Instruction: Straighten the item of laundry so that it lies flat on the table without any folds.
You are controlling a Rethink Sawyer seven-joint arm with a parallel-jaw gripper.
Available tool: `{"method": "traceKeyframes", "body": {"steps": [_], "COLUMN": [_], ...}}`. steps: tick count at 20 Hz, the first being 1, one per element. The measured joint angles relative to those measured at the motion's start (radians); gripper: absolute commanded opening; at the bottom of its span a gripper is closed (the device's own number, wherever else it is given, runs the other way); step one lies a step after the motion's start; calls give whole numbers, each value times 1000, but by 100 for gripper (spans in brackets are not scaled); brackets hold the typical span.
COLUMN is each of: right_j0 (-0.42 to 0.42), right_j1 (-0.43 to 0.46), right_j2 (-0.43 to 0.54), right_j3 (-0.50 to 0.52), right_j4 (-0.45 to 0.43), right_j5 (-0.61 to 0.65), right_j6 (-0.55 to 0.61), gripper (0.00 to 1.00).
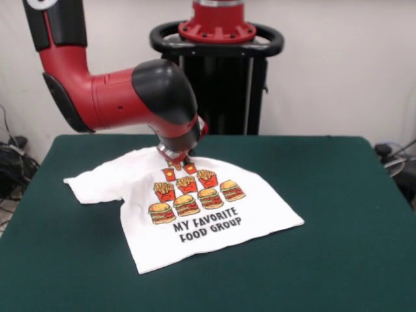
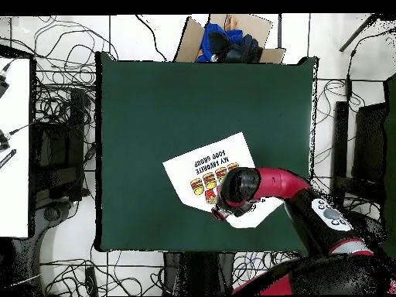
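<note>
From the front, the shirt [image 1: 195,214] lies nearest, print side up on the green table [image 1: 338,214], its hem toward the camera and its black lettering readable. One sleeve spreads out flat toward the picture's left; the other side runs in a straight slanted edge with no sleeve showing. The gripper [image 1: 174,158] comes down on the shirt's far edge, by the collar, just above the printed drinks. The arm's bulky wrist covers its tips, so I cannot tell whether it is closed on nothing or gripping cloth.

From overhead, the shirt [image 2: 207,168] sits in the table's [image 2: 155,116] half nearer the robot, toward the right, lying askew. The arm [image 2: 271,186] covers its near corner. Beyond the far edge sits a cardboard box [image 2: 263,27] with blue cloth [image 2: 224,42].
</note>
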Motion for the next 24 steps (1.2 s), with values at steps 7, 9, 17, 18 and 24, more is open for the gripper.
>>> {"method": "traceKeyframes", "body": {"steps": [7, 9, 17, 18, 24], "right_j0": [-10, -12, -27, -29, -35], "right_j1": [30, 30, 33, 33, 34], "right_j2": [0, 1, 6, 8, 11], "right_j3": [-10, -10, -10, -10, -11], "right_j4": [-1, -1, -1, 2, 6], "right_j5": [10, 10, 11, 11, 16], "right_j6": [0, 0, 0, 0, 0], "gripper": [0, 0, 0, 0, 0]}}
